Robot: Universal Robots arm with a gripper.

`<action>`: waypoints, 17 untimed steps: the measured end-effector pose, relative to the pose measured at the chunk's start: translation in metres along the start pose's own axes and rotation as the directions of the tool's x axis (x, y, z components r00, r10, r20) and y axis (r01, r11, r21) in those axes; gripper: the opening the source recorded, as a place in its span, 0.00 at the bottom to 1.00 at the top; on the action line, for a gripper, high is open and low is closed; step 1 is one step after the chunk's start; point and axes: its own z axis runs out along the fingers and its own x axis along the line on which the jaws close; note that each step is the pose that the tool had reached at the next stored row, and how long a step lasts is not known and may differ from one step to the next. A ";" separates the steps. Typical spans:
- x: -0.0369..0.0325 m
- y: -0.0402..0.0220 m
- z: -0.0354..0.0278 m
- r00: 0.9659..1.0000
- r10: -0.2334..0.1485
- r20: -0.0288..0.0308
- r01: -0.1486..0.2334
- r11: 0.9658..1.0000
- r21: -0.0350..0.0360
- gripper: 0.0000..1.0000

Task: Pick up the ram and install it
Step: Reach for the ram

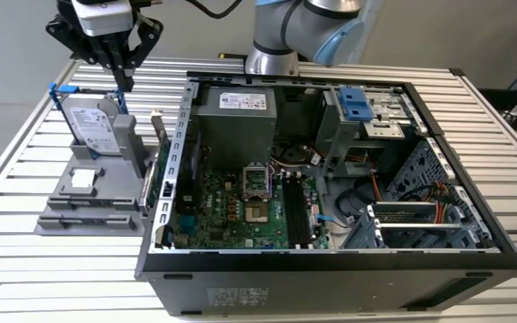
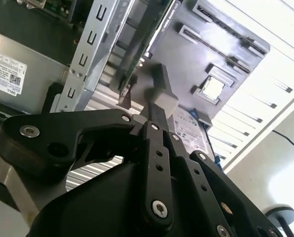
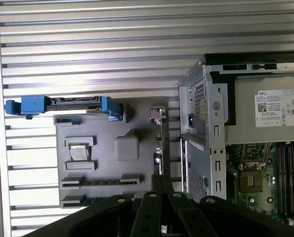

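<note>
The ram (image 3: 162, 148) looks like one of the thin sticks in the long slots at the exterior view's near end of the grey holder (image 3: 102, 165). It also appears in the exterior view (image 1: 153, 158) and the second wrist view (image 2: 142, 49). My gripper (image 1: 126, 82) hangs well above the holder, over the far end of the hard drive (image 1: 92, 124), behind the ram in the exterior view. Its black fingers (image 2: 159, 111) come together to a point with nothing between them. In the first wrist view the gripper (image 3: 159, 185) lines up with the green expansion card's thin edge.
The open computer case (image 1: 330, 266) lies on the slatted table (image 1: 25, 269), at the exterior view's right of the holder. Inside are the motherboard's long black slots (image 1: 296, 212), the processor socket (image 1: 254, 182) and a grey power supply (image 1: 236, 114). The case wall (image 1: 176, 148) stands right beside the green expansion card.
</note>
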 end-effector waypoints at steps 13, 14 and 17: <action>0.0501 -0.0033 -0.0012 1.000 -0.008 0.000 0.008 1.000 0.000 0.00; 0.0533 -0.0035 -0.0012 1.000 -0.009 0.000 0.009 1.000 0.000 0.00; 0.0623 -0.0041 -0.0014 1.000 -0.014 -0.001 0.014 1.000 0.000 0.00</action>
